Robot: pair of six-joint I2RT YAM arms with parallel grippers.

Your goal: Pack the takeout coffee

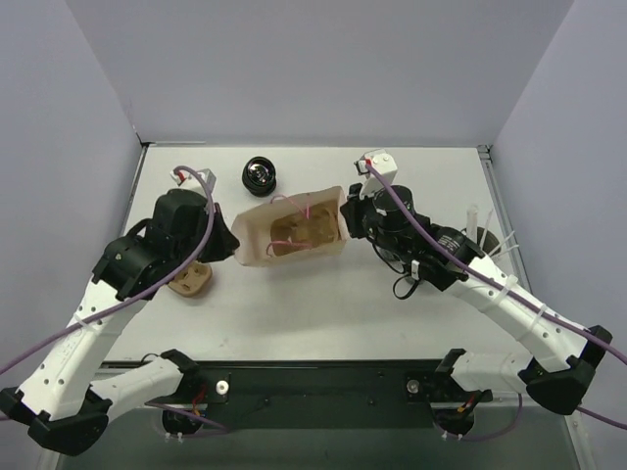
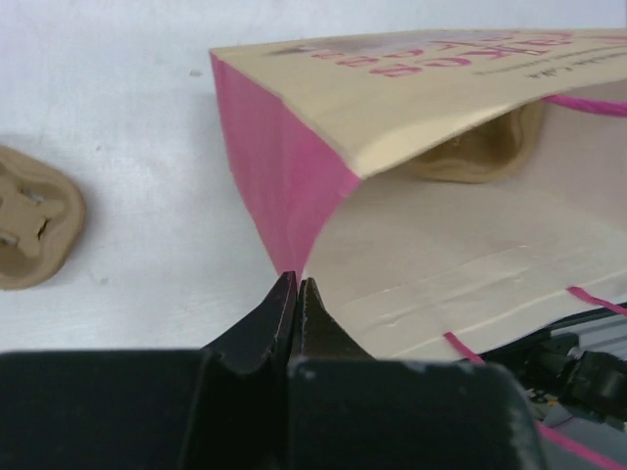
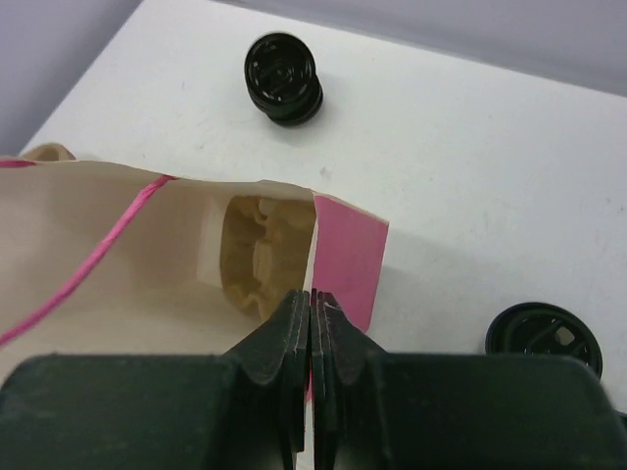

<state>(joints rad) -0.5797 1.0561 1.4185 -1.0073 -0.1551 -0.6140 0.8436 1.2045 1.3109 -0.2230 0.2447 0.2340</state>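
Observation:
One takeout coffee cup (image 1: 261, 175), small, round and black, lies at the back of the table; the right wrist view shows the cup (image 3: 283, 78) beyond the bag. The pink paper bag (image 1: 294, 233) is held up above the table with its mouth open. Inside it sits a brown cardboard carrier (image 3: 263, 253). My left gripper (image 2: 296, 285) is shut on the left corner of the bag's (image 2: 411, 98) rim. At the right edge of that rim, my right gripper (image 3: 312, 300) is shut on the bag wall (image 3: 348, 257).
A second cardboard carrier (image 1: 191, 282) rests on the table left of the bag, beside the left arm. Another round black thing (image 3: 544, 338) lies right of my right gripper, partly hidden. A cup with white sticks (image 1: 482, 230) stands at the right edge.

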